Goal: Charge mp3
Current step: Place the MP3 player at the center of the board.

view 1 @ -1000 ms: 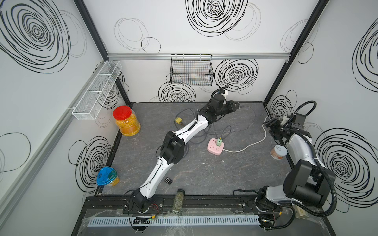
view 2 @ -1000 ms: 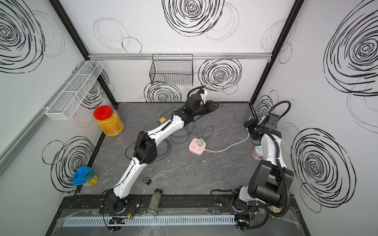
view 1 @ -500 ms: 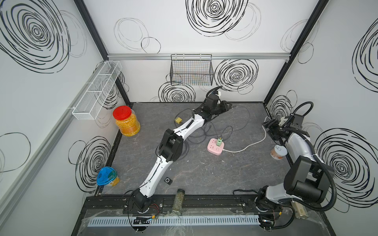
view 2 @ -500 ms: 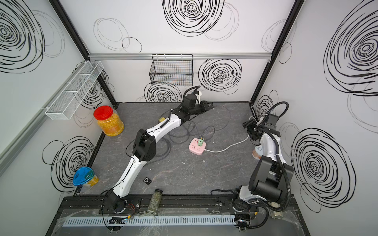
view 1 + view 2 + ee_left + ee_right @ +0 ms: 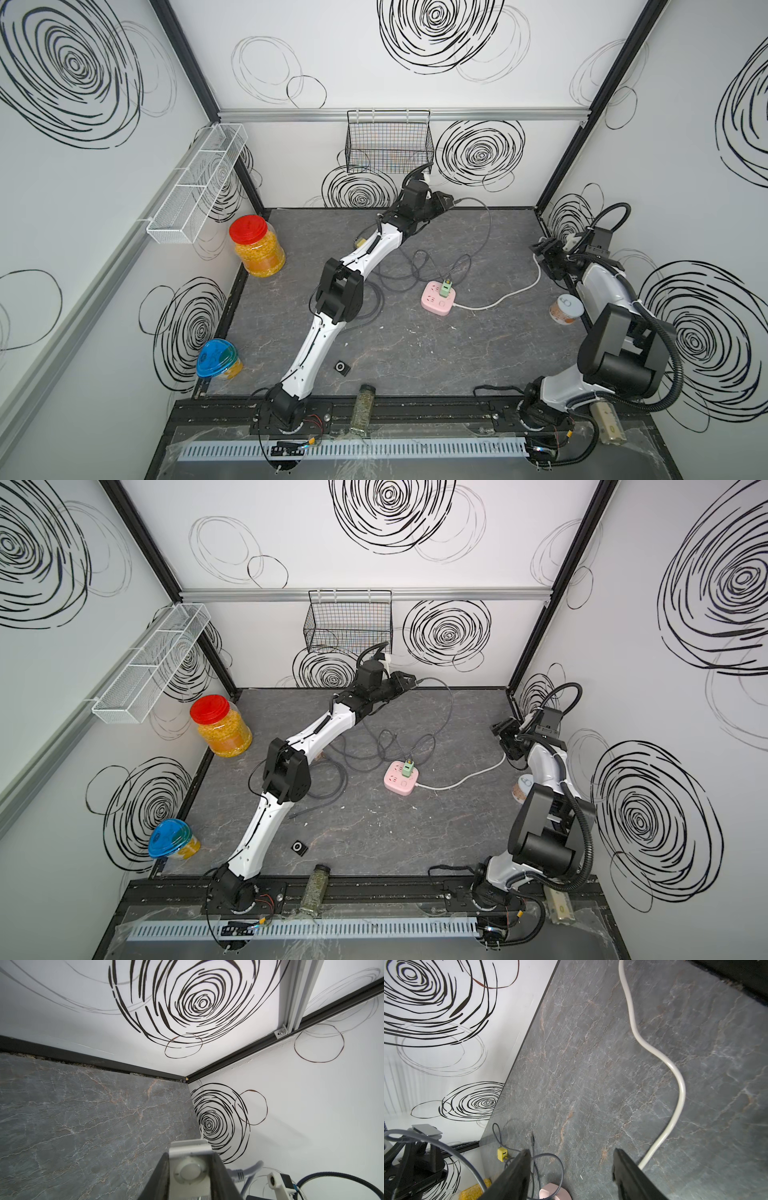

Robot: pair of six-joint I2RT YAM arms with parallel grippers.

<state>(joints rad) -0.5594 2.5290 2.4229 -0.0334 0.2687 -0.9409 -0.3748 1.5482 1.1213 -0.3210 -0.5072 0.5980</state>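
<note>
Grey marbled tabletop (image 5: 436, 357) lies inside a white booth scrawled with black spirals. Nearest us, a spice bottle (image 5: 363, 405) lies on its side across the black front rail. Just beyond it we find a small black square lying flat on the tabletop near the front edge. It sits beside the left arm (image 5: 311, 353), touched by neither gripper, and both top views show it (image 5: 299, 848). By the left wall stands a blue-lidded cup (image 5: 218, 363).

Farther in, around mid-table, sits a pink power strip (image 5: 436, 300) with a green charger (image 5: 447, 286) plugged into it. Its white cord (image 5: 498, 301) snakes toward the right wall, where a small tub (image 5: 566, 308) stands. Beside the charger a grey cable (image 5: 489, 224) loops over the table and rises toward the back.

The right gripper (image 5: 571, 1150) hovers at the right edge near the white cord. In the right wrist view we see its jaws spread wide with nothing between them. A red-lidded jar (image 5: 255, 245) of yellow bits stands at the far left.

Farthest off, the left gripper (image 5: 444, 199) reaches out by the back wall, under a black wire basket (image 5: 388, 141). In the left wrist view its jaws look pinched on the mp3 player, with the grey cable's plug at its side.
</note>
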